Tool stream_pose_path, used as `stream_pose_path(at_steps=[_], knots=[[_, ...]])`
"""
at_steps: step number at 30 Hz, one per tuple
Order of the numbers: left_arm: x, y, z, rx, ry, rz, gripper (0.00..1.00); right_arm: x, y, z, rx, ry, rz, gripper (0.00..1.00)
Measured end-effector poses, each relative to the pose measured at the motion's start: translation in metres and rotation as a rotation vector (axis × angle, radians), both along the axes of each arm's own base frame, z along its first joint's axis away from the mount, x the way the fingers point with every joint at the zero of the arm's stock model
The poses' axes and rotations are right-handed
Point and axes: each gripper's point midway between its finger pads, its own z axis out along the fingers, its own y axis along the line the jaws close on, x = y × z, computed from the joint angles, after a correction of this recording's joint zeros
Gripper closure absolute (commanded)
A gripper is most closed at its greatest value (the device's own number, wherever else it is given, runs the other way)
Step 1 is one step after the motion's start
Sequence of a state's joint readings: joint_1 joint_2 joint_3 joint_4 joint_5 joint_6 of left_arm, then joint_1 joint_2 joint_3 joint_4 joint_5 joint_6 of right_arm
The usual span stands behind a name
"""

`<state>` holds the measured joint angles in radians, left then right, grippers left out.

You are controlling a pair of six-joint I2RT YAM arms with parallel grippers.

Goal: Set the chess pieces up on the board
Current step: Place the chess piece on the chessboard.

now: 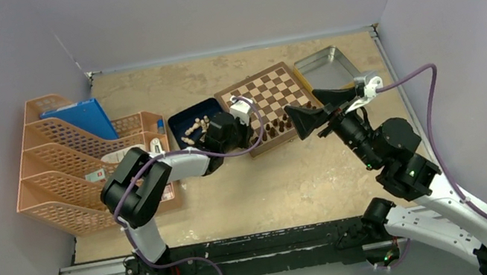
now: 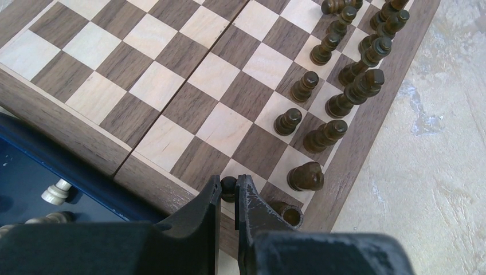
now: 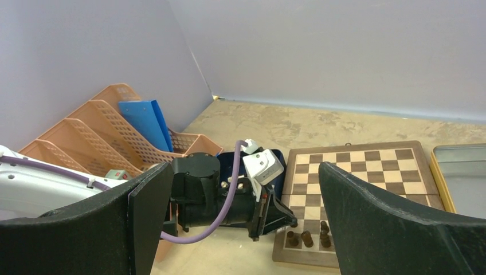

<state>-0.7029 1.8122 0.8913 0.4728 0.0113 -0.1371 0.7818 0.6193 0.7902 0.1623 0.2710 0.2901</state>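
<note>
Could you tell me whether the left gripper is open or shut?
Shut: the left gripper pinches a dark chess piece over the board.

Orange mesh file rack [image 1: 61, 192] holding a blue folder [image 1: 80, 119], dark blue tray [image 1: 180, 114] beside it, silver tin [image 1: 325, 66]

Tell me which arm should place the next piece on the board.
Left. The left gripper pinches a dark piece over the board at its corner squares; the right gripper hangs open and empty beside it.
</note>
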Motion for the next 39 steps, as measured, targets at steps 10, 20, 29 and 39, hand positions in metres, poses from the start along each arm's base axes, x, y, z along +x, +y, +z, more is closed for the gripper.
stream_pose_path(at_steps=[10, 20, 29, 39], knots=[[-0.003, -0.005, 0.0, -0.001, -0.005, -0.012, 0.92, 0.001, 0.001, -0.001, -0.006, 0.002, -0.001, 0.01], [-0.006, -0.002, -0.006, 0.043, -0.003, -0.017, 0.74, 0.006, 0.006, -0.009, -0.025, 0.021, 0.0, 0.01], [0.0, -0.005, 0.002, 0.074, -0.001, -0.012, 0.69, 0.015, 0.021, -0.024, -0.069, 0.051, 0.026, 0.01], [0.0, -0.001, 0.024, 0.07, -0.002, 0.009, 0.65, 0.03, 0.043, -0.06, -0.161, 0.142, 0.052, 0.01]])
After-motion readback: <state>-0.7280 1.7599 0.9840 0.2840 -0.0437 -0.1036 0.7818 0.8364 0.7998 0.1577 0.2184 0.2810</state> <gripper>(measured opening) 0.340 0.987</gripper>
